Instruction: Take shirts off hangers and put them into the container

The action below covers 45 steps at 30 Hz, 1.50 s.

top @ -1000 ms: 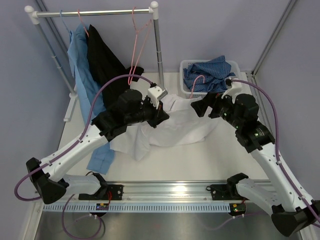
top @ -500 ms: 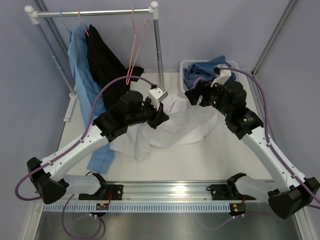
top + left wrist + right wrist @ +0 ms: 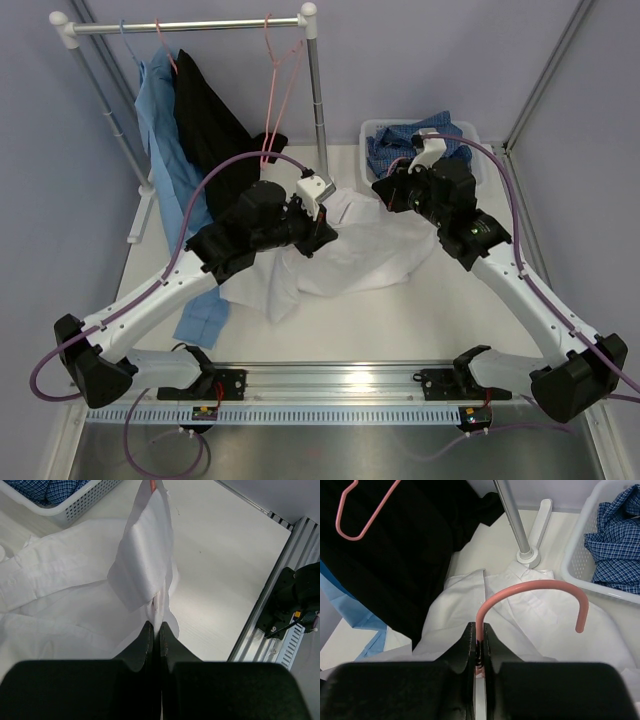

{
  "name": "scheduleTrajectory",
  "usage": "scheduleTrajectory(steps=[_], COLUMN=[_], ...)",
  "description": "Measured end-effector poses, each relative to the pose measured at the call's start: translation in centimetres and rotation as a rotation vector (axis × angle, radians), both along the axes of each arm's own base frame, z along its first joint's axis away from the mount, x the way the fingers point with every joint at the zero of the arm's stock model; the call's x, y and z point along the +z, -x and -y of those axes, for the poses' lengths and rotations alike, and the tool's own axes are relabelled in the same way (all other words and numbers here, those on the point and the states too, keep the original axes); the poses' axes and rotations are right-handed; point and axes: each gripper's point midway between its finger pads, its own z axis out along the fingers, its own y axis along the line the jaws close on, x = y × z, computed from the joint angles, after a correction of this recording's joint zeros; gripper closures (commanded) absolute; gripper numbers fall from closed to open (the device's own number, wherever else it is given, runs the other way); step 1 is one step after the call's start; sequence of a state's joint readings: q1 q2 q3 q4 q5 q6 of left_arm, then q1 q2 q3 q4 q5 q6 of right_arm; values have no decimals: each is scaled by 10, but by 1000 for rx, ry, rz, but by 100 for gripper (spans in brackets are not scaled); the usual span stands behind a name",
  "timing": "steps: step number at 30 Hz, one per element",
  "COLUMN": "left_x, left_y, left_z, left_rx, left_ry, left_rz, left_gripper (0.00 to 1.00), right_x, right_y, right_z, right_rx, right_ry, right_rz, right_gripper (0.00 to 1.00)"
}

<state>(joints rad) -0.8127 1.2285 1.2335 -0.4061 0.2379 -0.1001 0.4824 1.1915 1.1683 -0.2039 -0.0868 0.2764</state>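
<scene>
The white shirt (image 3: pixel 375 255) lies crumpled on the table, with a pink hanger (image 3: pixel 535 587) still in its collar. My right gripper (image 3: pixel 480 629) is shut on the stem of that hanger's hook, above the collar. My left gripper (image 3: pixel 156 628) is shut on a fold of the white shirt (image 3: pixel 145 555) and holds it taut. The blue checked shirt (image 3: pixel 410 142) fills the white container (image 3: pixel 370 128) at the back right. The light blue shirt (image 3: pixel 160 130) and the black shirt (image 3: pixel 208 122) hang at the rack's left end.
An empty pink hanger (image 3: pixel 276 80) hangs from the rack's top bar (image 3: pixel 190 27). The rack's right upright (image 3: pixel 512 517) and its foot stand just behind the white shirt, beside the container (image 3: pixel 576 555). The empty pink hanger's lower end shows against the black shirt (image 3: pixel 395 560).
My right arm swung left and back from beside the container to the shirt's collar, and its gripper went from open to shut on the hanger's hook. The left arm held still.
</scene>
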Motion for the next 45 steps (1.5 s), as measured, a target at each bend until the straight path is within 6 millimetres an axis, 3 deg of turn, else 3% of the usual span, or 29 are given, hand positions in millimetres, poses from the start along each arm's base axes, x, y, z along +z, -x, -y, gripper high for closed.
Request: scheduleTrajectory(steps=[2, 4, 7, 13, 17, 20, 24, 31, 36, 38, 43, 45], left_x=[0, 0, 2, 10, 41, 64, 75, 42, 30, 30, 30, 30], left_y=[-1, -1, -1, -1, -7, -15, -27, -40, -42, -42, -39, -37], left_z=[0, 0, 1, 3, 10, 19, 36, 53, 57, 57, 59, 60], left_rx=[3, 4, 2, 14, 21, 22, 16, 20, 20, 19, 7, -2], left_ry=[-1, 1, 6, 33, 92, 133, 158, 109, 89, 88, 89, 90], left_rz=[1, 2, 6, -8, 18, 43, 38, -42, -62, -64, -67, -68], left_gripper=[99, 88, 46, 33, 32, 33, 36, 43, 52, 58, 96, 100], right_x=[-1, 0, 4, 15, 17, 15, 9, 11, 16, 16, 16, 16], right_y=[-1, -1, 1, 8, 14, 16, 17, 17, 18, 18, 18, 18], right_z=[1, 2, 6, 21, 25, 25, 25, 29, 30, 30, 30, 30], right_rx=[-5, -10, -24, -62, -62, -58, -55, -70, -73, -73, -72, -74], right_ry=[8, 16, 33, 69, 96, 113, 132, 145, 143, 144, 144, 145], right_rz=[2, 10, 33, 100, 135, 153, 155, 174, 190, 191, 191, 191], right_gripper=[100, 100, 100, 100, 100, 100, 100, 100, 100, 100, 100, 100])
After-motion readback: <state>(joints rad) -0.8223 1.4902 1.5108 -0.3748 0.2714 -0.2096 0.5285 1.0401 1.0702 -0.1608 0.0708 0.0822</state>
